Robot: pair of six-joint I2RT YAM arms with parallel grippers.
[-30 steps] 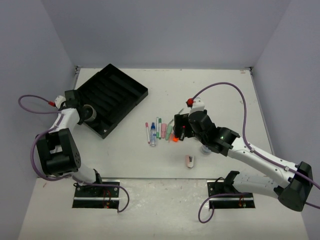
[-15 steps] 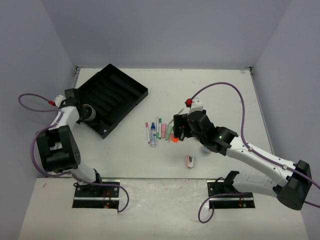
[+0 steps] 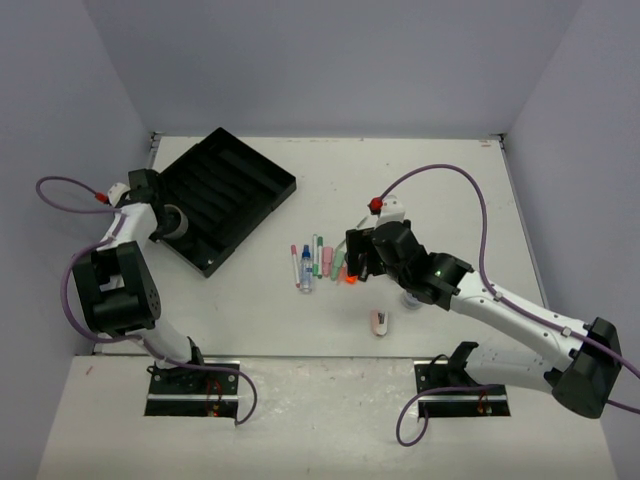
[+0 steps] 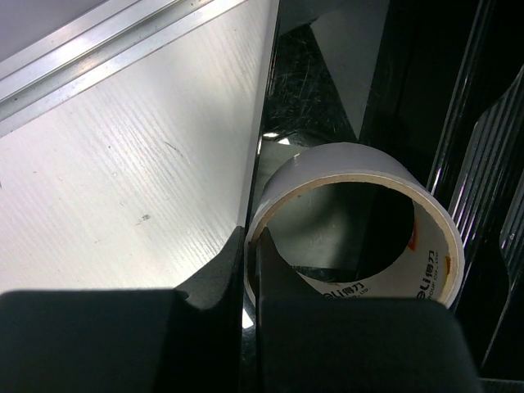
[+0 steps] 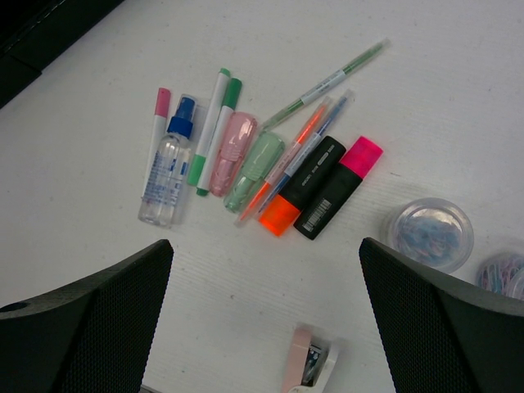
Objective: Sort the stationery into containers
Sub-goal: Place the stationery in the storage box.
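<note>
Two arms from above: the left gripper (image 3: 163, 224), carrying the tape ring (image 3: 176, 221), has crept left, toward the tray's outer edge; the right gripper (image 3: 358, 263) hovers by the pens (image 3: 312, 262). Left wrist: fingers (image 4: 217, 282) pinch the ring's wall; whether it rests on the tray floor is hidden. Right wrist: fingers (image 5: 90, 311) spread wide; one jar (image 5: 501, 274) is cut off.

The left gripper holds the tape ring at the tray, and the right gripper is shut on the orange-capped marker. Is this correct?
No. The right wrist view shows the right gripper open and empty; the orange-capped marker lies loose. The rest holds.
</note>
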